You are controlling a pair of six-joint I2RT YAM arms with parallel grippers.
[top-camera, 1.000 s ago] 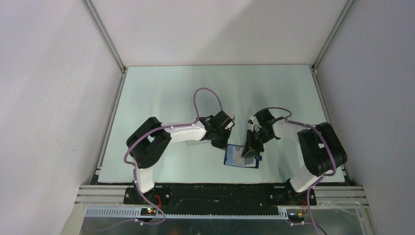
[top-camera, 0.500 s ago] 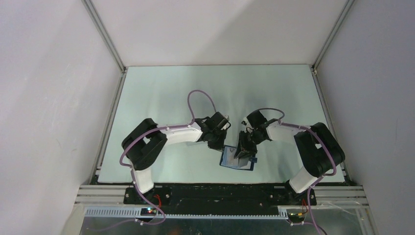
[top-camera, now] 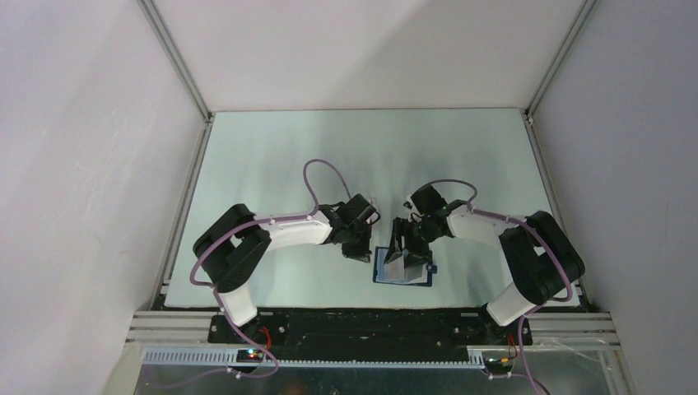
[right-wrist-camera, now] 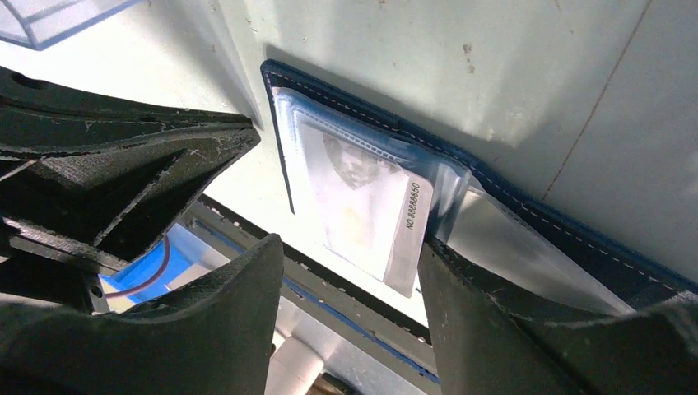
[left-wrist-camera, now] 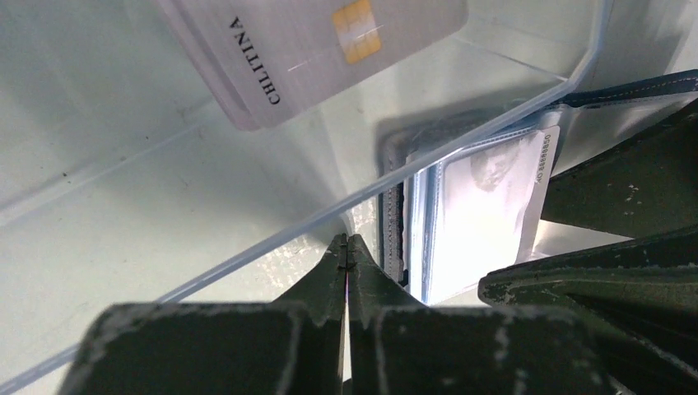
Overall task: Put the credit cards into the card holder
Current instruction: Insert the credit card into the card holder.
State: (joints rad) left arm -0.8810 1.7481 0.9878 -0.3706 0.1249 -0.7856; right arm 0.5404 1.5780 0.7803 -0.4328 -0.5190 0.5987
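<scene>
The card holder [top-camera: 403, 269] lies open on the table between both grippers, navy edged [right-wrist-camera: 527, 206] with a clear sleeve. One pale credit card [right-wrist-camera: 370, 206] marked with a number sits partly inside that sleeve, its corner sticking out; the same card [left-wrist-camera: 486, 214] shows in the left wrist view. My right gripper [right-wrist-camera: 350, 247] stands open over the card's free end, touching nothing I can see. At the holder's left edge my left gripper [left-wrist-camera: 346, 243] is shut, with nothing visible between its tips. Another credit card [left-wrist-camera: 329, 49] with a gold chip lies in a clear tray.
The clear plastic tray [left-wrist-camera: 461, 140] sits just behind the holder, its rim passing by my left fingertips. The table's near edge and metal frame [right-wrist-camera: 346, 329] run right below the holder. White walls enclose the table on three sides.
My right gripper went from shut to open, letting go of the card in the sleeve. Both arms drifted left and nearer, and the holder shifted slightly with them.
</scene>
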